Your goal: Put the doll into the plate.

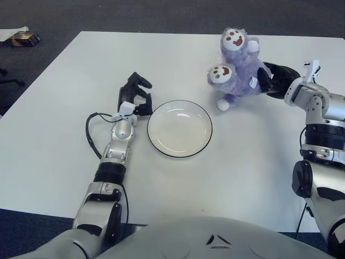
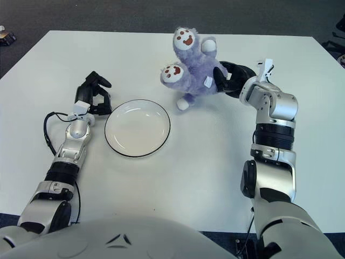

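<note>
White table (image 1: 259,162) — plate (image 1: 179,128) centred; right hand (image 2: 233,79) clenches the doll (image 1: 237,65) at two o'clock, carried clear. Left hand (image 1: 133,95), fingers curled empty, sits at the rim's nine o'clock — seemingly steadying it.

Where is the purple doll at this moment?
The purple doll is held by the right hand, right of and beyond the white plate, not yet over it.
</note>
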